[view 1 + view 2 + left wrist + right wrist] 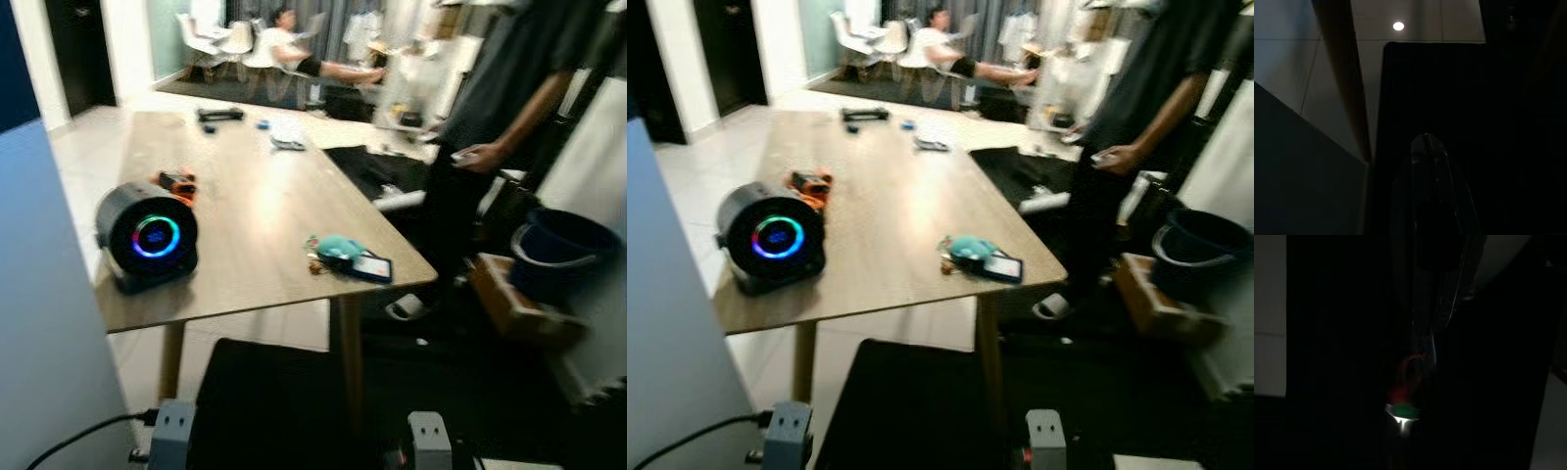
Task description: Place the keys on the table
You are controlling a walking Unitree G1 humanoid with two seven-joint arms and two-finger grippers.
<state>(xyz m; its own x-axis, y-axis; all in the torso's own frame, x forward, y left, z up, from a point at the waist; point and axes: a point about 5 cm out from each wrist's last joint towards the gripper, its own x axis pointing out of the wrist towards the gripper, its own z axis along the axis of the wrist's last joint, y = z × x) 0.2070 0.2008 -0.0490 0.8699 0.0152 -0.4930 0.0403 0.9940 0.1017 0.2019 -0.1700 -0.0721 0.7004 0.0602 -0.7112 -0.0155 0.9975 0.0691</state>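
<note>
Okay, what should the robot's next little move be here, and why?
Probably just a look to confirm, no reach: the bunch of keys with the teal fob already lies on the light wooden table, near its right front corner. The left arm and right arm hang low, below the tabletop.

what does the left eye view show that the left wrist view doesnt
Left eye view: the keys lying near the right front corner of the table, a black speaker with a lit ring, a person standing beside the table. Left wrist view: the left end effector, dark, and a bright spot on the tiles. Both: pale floor tiles and a black slab low in front.
</note>
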